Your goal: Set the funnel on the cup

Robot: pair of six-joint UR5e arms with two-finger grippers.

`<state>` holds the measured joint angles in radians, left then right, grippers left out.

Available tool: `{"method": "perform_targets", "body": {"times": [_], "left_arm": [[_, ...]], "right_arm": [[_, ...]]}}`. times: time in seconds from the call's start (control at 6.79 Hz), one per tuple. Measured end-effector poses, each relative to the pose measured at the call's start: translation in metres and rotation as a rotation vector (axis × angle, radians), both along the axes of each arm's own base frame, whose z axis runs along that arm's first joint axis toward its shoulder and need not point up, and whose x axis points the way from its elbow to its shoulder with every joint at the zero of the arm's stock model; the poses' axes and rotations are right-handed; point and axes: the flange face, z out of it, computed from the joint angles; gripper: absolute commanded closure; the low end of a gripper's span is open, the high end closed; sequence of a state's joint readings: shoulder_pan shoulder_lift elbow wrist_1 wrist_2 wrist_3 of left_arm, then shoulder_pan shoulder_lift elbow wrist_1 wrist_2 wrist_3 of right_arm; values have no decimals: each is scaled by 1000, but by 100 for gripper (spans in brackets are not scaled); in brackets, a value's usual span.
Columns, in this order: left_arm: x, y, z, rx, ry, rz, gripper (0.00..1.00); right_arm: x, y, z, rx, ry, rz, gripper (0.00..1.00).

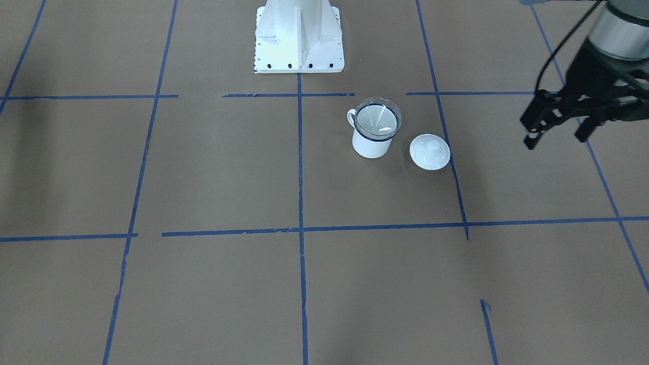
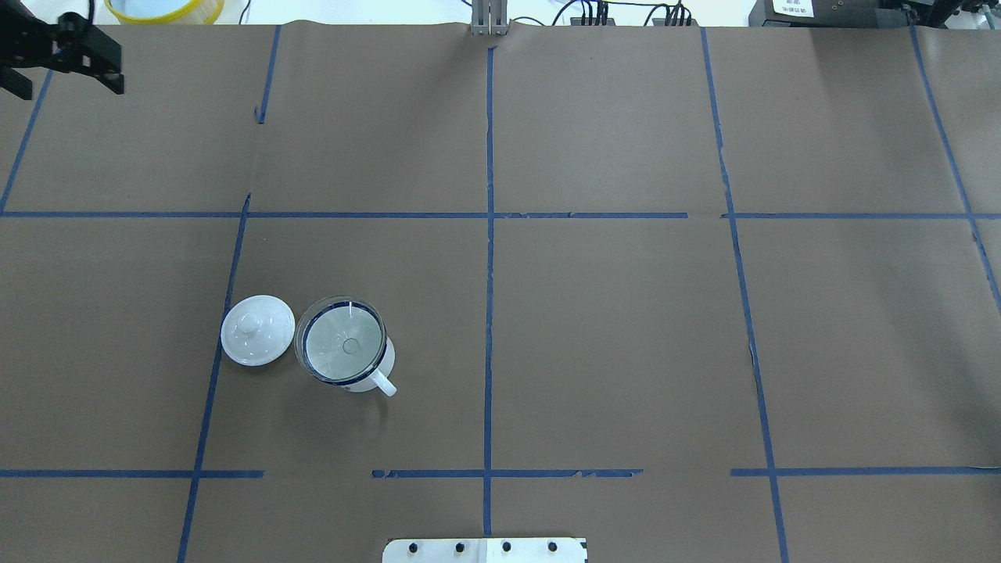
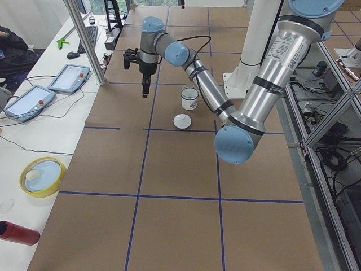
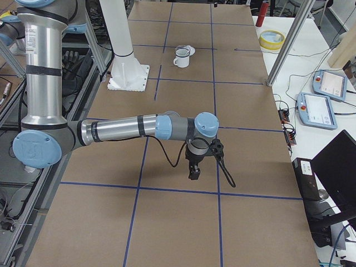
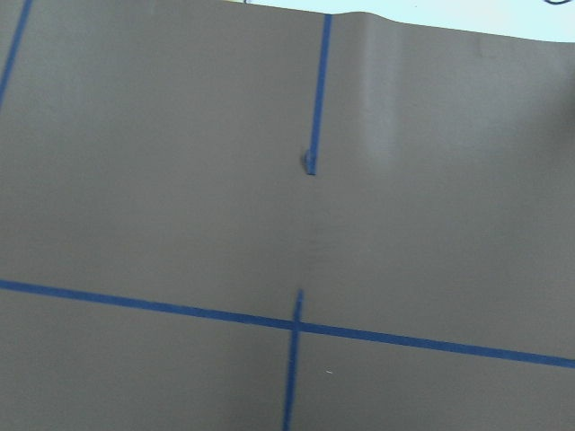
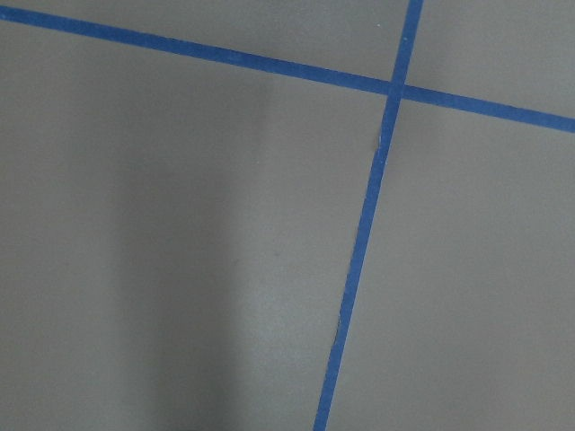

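Observation:
The clear funnel sits mouth-up in the white enamel cup, its stem down inside; both also show in the overhead view, funnel and cup. The cup stands upright on the brown table. My left gripper is open and empty, held above the table far from the cup, at the far left corner in the overhead view. My right gripper shows in the exterior right view, low over the table far from the cup; I cannot tell whether it is open or shut.
A round white knobbed lid lies on the table beside the cup. The robot's white base stands behind it. A yellow bowl, a red bottle and teach pendants lie off the table's far side.

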<state>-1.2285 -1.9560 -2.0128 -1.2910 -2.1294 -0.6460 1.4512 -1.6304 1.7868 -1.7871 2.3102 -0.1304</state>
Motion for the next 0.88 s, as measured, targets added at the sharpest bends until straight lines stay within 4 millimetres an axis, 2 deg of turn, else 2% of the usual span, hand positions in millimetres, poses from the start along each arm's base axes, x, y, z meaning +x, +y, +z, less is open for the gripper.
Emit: {"method": "perform_targets", "body": {"times": [0.29,0.44,0.59,0.88], "left_arm": [[-91,-28,92,53,-112,143,0],[-124,-33,142,55,-127,225,0],[-142,-32,195,51,-93,303,0],[-151,-4,295,36,-30,369,0]], "right_arm": [[0,0,0,0,0,0,0],[0,0,0,0,0,0,0],[0,0,0,0,0,0,0],[0,0,0,-1,0,0,0]]}}
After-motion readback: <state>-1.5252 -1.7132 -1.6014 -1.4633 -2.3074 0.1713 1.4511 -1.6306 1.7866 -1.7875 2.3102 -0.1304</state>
